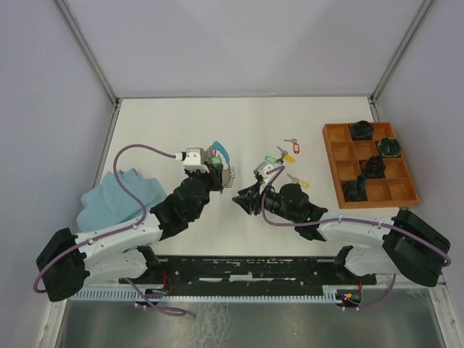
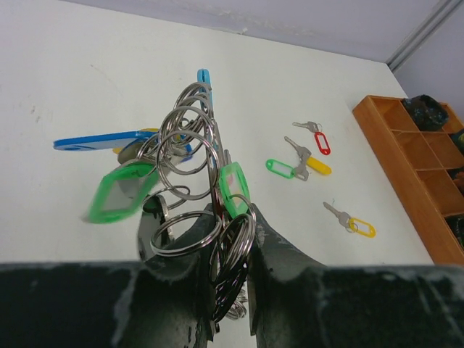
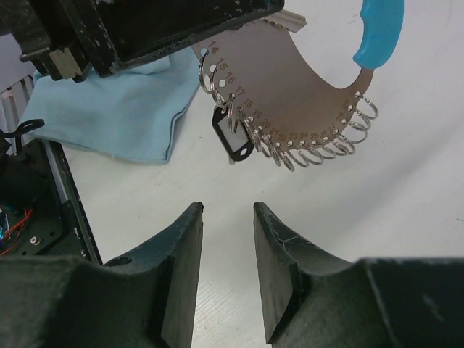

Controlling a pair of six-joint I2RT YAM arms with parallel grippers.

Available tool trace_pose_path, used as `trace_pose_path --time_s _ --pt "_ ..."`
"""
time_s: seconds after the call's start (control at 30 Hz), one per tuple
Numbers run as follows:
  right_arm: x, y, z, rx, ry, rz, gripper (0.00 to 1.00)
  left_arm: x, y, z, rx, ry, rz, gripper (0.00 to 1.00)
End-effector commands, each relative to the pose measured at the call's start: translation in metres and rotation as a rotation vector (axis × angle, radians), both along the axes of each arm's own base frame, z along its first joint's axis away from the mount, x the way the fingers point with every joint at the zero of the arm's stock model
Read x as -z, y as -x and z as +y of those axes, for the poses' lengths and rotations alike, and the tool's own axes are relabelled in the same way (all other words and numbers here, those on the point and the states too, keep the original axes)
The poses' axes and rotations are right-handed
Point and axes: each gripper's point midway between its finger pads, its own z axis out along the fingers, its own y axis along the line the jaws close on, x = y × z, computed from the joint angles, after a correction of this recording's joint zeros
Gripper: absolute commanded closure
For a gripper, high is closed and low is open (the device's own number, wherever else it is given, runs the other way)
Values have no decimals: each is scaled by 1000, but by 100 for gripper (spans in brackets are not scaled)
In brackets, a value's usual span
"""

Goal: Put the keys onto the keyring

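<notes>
My left gripper (image 1: 214, 172) is shut on the keyring (image 1: 221, 156), a curved grey metal plate with small split rings along its edge and a blue sleeve, and holds it above the table. In the left wrist view the keyring (image 2: 206, 138) rises from between my fingers (image 2: 230, 225) with green (image 2: 119, 192) and blue (image 2: 101, 139) tagged keys hanging on it. My right gripper (image 1: 241, 199) is open and empty. It faces the keyring (image 3: 290, 94), just short of its black tag (image 3: 232, 138). Loose keys lie on the table: red tag (image 2: 322, 142), green (image 2: 279, 167), yellow (image 2: 317, 166), yellow (image 2: 360, 226).
A wooden compartment tray (image 1: 332, 163) with dark coiled bundles stands at the right. A light blue cloth (image 1: 116, 196) lies at the left, under the left arm, and shows in the right wrist view (image 3: 109, 109).
</notes>
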Motion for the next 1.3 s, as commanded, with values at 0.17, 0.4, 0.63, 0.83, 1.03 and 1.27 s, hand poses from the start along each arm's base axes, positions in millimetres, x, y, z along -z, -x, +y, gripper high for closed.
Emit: trace_pose_path --time_s 0.17,0.4,0.63,0.83,1.03,1.27 --pt "-41 -11 16 11 -93 -36 63 -20 -2 -3 -61 197 55 97" --pt "-36 -12 30 -13 -71 33 67 -14 0 -8 -49 221 92 97" --pt "-25 -10 44 -63 -40 76 69 -9 0 -11 -46 229 121 97" --pt "-14 -15 42 -43 4 70 68 -8 2 -13 -37 239 132 97" --pt "-9 -17 42 -44 27 65 71 -7 3 -16 -24 252 146 97" --pt "-8 -18 46 -54 24 61 74 -4 5 -21 -10 269 175 97"
